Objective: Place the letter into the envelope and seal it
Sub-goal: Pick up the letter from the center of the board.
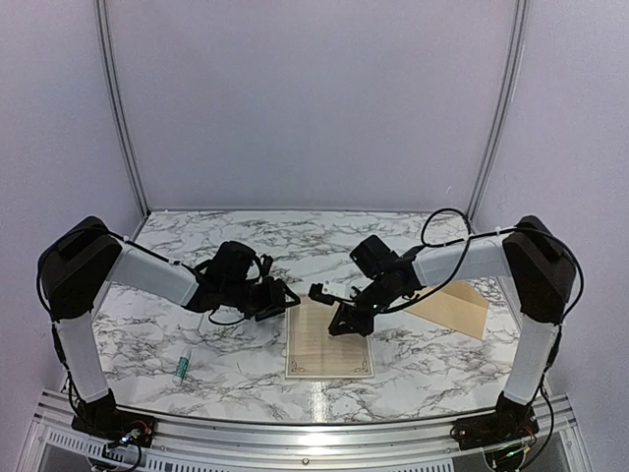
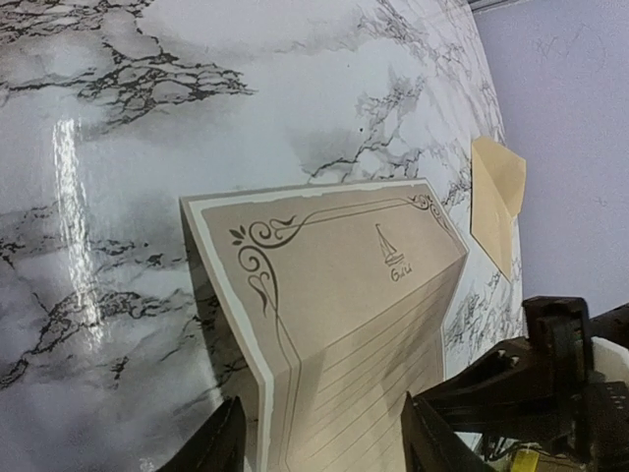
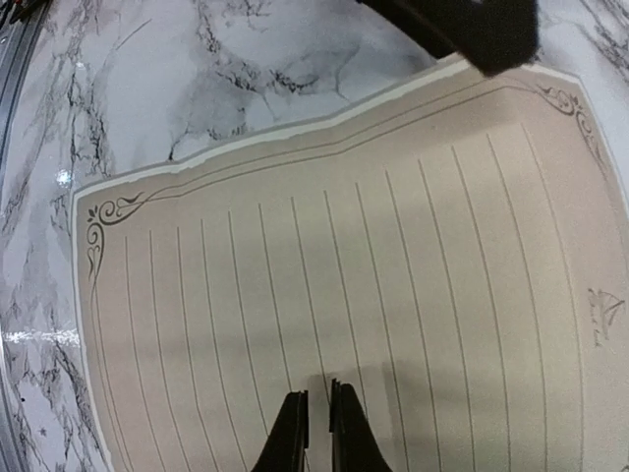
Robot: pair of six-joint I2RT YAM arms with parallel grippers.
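Note:
The letter [image 1: 329, 349] lies face up on the marble table, between the two arms. In the left wrist view the letter [image 2: 344, 265] is bent across its middle, and its near part rises toward the camera. My left gripper [image 2: 319, 413] is open, with one finger on each side of that near part. My right gripper [image 3: 316, 398] hovers low over the ruled lines of the letter [image 3: 344, 246]. Its fingers are almost together and nothing shows in the slit. The brown envelope [image 1: 454, 309] lies flat to the right, apart from both grippers.
A small green-and-white tube [image 1: 182, 366] lies near the left arm's base. The right arm [image 2: 560, 374] crowds the lower right of the left wrist view. A dark part of the left gripper [image 3: 472, 29] hangs over the letter's far edge. Pale walls enclose the table.

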